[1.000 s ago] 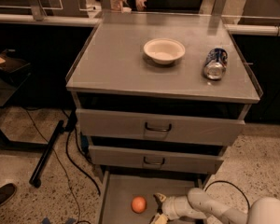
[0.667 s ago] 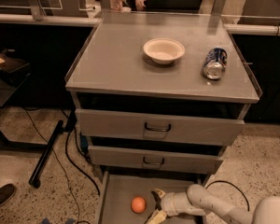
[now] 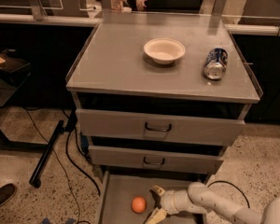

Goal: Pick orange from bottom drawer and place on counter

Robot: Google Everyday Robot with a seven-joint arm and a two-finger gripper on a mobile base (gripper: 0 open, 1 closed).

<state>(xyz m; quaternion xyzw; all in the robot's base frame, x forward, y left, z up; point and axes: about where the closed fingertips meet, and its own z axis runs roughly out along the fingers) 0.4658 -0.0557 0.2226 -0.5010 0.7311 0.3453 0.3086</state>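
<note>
The task had barely begun. The small round orange [image 3: 138, 204] lay ungrasped on the floor of the open, shallow grey metal bottom drawer [image 3: 115, 195]. The broad flat grey metal worktop [image 3: 116, 59] carried a white bowl [image 3: 164, 50] and a blue-and-silver drinks can [image 3: 215, 63]. The robot's pale two-finger hand [image 3: 154, 203] sat inside the drawer just beside the fruit, spread wide and empty. Compared with a second earlier, it had risen a little beside the unmoved orange.
</note>
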